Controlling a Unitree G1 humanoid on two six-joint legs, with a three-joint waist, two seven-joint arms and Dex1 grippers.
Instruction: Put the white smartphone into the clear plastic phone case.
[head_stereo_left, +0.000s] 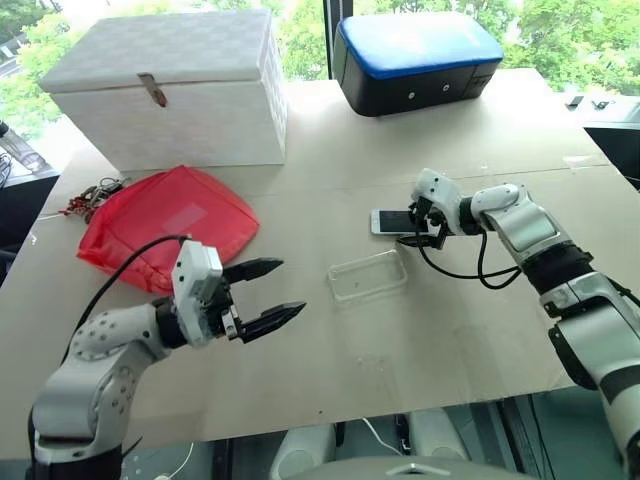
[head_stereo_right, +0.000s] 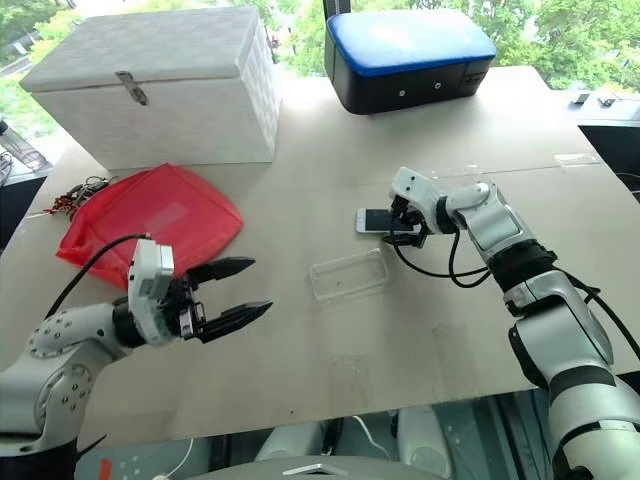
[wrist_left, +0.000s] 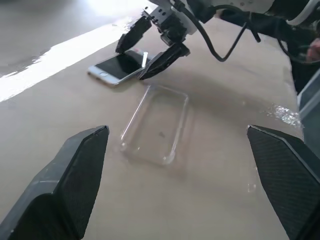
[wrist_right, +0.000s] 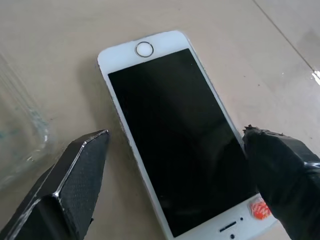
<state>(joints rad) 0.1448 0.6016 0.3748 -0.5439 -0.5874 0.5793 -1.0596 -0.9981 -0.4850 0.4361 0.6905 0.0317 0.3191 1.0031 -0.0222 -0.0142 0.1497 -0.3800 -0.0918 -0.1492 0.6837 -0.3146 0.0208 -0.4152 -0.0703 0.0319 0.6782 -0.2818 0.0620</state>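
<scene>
Spanning everything, tan table (head_stereo_left: 470, 330) (windowside)

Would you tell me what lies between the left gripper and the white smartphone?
The clear plastic phone case lies between the left gripper and the white smartphone, as the left eye view shows.

white smartphone (wrist_right: 175, 135): showing a black screen inside a white bezel, with a small red-and-white mark by the end between the fingers.
clear plastic phone case (head_stereo_left: 368, 275): appearing transparent, letting the tan surface show through.
counter (head_stereo_left: 400, 340): presenting a plain light tan face.
left pincer (head_stereo_left: 268, 296): showing black fingers on a white and grey wrist.
right pincer (wrist_left: 150, 52): showing black fingers, trailing a black cable.
bag (head_stereo_left: 165, 225): showing red, translucent fabric.
chest (head_stereo_left: 170, 85): showing white with a woven texture and a metal clasp.
box (head_stereo_left: 415, 60): showing a blue top over black sides.
</scene>
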